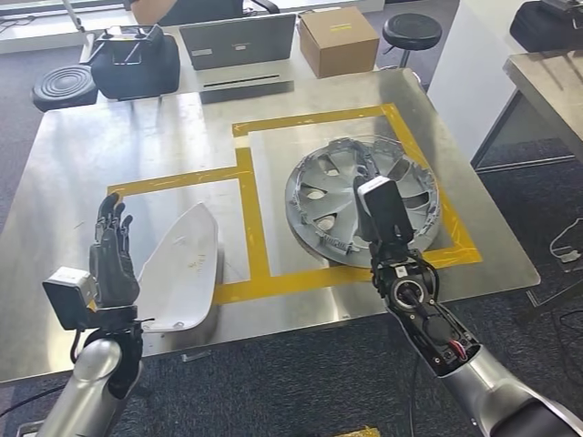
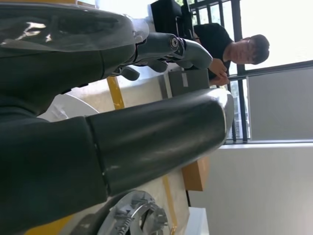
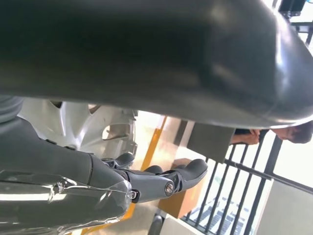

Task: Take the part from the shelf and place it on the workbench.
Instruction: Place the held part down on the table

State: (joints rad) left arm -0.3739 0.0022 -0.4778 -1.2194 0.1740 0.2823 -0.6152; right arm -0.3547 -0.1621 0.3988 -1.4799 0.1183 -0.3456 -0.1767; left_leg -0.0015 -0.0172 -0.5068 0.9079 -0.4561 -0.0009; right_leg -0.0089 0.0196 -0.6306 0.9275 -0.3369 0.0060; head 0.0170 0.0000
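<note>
Both parts lay on bench (image 1: 82,164): white panel (image 1: 180,269) in left taped box, wheel cover (image 1: 330,196) in right. Left hand (image 1: 113,259) raised beside panel, fingers apart, empty. Right hand (image 1: 385,218) over cover's near rim; grip unclear. Judged placing step; next, lift clear.

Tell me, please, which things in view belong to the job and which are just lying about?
Job: silver wheel cover, white panel, steel workbench, left hand, right hand.
Lying about: cardboard box, laptop, black bag, round stool.
</note>
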